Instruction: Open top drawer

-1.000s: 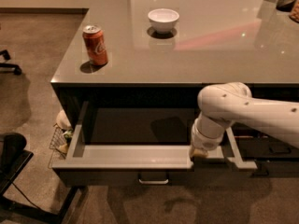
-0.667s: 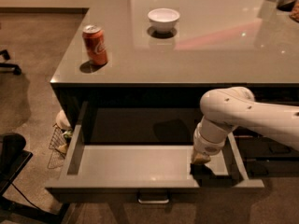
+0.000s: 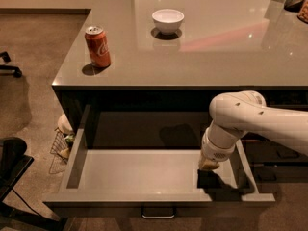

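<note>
The top drawer [image 3: 120, 196], wide, dark grey-brown and pale grey inside, is pulled far out at lower centre. The pale gripper [image 3: 210, 164] is set inside its right end; whether anything is gripped cannot be told. Opening is judged essentially done; a clean withdrawal is called for.

Countertop [image 3: 231, 57] glossy, reflective. Top drawer [image 3: 139, 173] interior matt pale grey; handle [image 3: 158, 212] metal. Gripper [image 3: 209, 164], inside drawer's right end, below smooth white plastic arm [image 3: 250, 119]. Bowl [image 3: 168, 20] glossy white.

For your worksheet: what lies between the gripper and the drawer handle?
Camera view: only bare drawer floor and front wall; gripper hangs over its right end.
</note>
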`<control>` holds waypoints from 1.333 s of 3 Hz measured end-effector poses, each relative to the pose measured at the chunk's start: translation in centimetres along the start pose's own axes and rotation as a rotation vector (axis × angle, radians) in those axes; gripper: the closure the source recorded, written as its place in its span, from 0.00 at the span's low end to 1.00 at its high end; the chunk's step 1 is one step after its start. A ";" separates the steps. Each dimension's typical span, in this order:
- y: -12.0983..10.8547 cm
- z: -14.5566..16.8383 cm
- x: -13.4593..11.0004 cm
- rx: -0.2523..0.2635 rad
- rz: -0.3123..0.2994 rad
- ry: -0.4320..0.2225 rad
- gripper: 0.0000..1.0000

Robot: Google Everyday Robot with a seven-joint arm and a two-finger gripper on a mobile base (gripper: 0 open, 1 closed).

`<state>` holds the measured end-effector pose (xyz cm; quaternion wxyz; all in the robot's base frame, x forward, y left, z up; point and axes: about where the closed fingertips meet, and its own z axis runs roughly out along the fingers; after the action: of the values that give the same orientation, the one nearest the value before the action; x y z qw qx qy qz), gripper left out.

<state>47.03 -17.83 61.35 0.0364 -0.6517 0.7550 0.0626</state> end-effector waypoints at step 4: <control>1.3 0.2 0.9 -0.004 -0.038 0.006 0.09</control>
<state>45.60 -18.45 61.09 0.0340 -0.6660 0.7426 0.0614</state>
